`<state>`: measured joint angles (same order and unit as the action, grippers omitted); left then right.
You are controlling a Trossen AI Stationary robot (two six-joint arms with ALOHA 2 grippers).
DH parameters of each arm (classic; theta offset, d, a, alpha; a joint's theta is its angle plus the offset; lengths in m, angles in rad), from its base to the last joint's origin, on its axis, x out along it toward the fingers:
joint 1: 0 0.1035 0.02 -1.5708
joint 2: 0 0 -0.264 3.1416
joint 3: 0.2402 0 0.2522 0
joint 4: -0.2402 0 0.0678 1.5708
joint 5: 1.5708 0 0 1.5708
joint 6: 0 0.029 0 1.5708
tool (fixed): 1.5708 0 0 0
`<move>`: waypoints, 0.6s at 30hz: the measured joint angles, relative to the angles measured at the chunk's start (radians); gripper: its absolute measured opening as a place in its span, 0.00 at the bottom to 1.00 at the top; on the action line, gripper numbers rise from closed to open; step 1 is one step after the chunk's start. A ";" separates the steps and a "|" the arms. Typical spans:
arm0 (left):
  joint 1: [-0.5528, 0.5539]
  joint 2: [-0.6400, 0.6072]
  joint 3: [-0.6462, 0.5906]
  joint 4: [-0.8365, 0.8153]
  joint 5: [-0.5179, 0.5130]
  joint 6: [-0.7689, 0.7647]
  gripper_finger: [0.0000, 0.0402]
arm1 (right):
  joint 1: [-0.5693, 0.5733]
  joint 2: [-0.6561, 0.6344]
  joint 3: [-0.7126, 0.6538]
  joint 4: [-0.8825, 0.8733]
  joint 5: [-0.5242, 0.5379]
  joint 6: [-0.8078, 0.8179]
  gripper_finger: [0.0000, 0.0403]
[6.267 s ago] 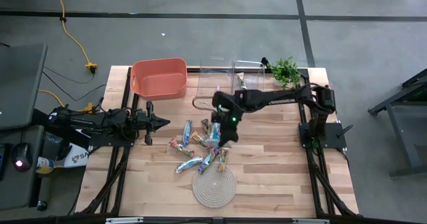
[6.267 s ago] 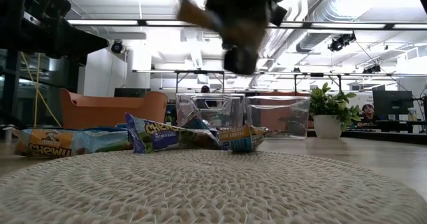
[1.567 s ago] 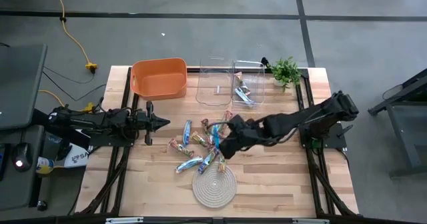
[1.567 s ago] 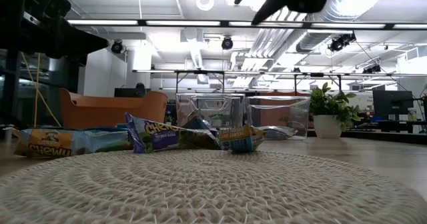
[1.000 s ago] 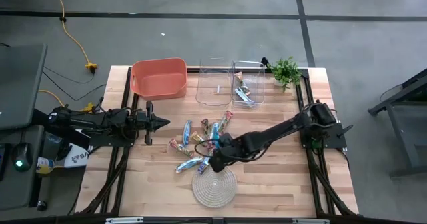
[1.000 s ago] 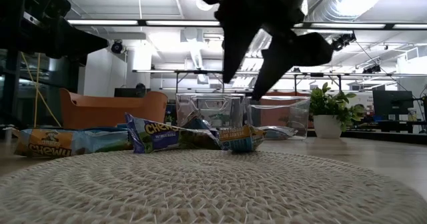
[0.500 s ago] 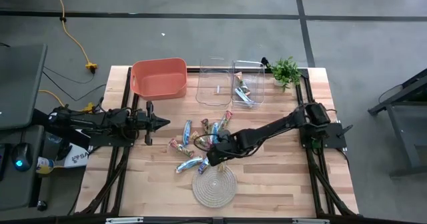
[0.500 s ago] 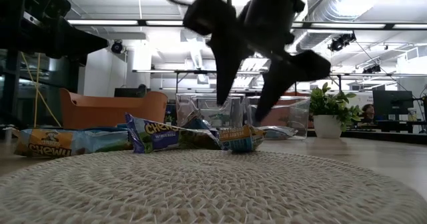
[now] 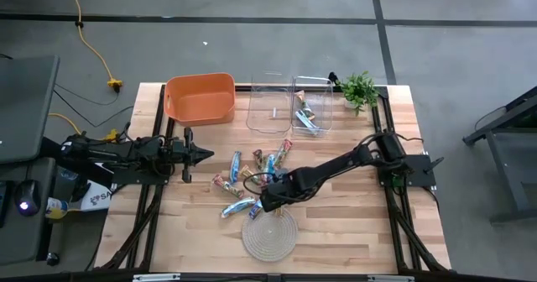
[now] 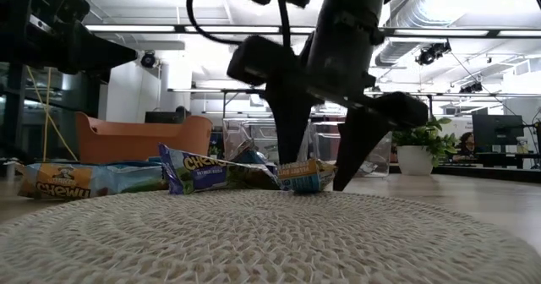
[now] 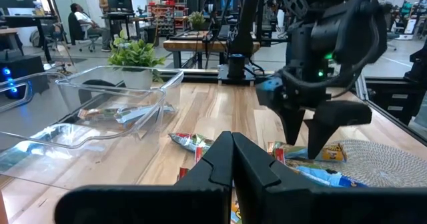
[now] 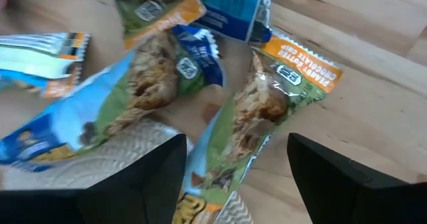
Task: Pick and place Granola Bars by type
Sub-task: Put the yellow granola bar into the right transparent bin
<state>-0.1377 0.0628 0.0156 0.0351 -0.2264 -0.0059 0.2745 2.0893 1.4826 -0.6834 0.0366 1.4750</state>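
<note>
**Right gripper straddles a bar in the pile**

Left gripper [image 9: 195, 154] waits clenched at the bench's [image 9: 352, 223] left side. Granola bars [image 9: 252, 181] lie mid-bench, some overlapping and partly hidden. Right gripper [image 10: 319, 182] stands spread wide astride a greenish-tan bar [image 12: 257, 121], not clamping it.

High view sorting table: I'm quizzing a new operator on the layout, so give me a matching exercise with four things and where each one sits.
Things:
1. orange bin
2. potted plant
3. rope mat
4. right gripper

Places:
A. far right corner of the table
B. open over the pile of granola bars
C. far left of the table
D. near edge, below the pile

Pairs: 1-C, 2-A, 3-D, 4-B
</note>
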 joint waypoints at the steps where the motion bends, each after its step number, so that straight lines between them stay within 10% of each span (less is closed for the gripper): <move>1: 0.000 0.000 0.000 0.000 0.000 0.000 0.00 | 0.000 0.005 0.000 0.001 -0.001 0.004 0.61; 18: 0.000 0.000 0.000 0.000 0.000 0.000 0.00 | -0.013 0.024 0.001 0.000 -0.029 0.021 0.44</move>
<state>-0.1375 0.0631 0.0157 0.0350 -0.2264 -0.0061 0.2619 2.1132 1.4839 -0.6838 0.0079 1.4963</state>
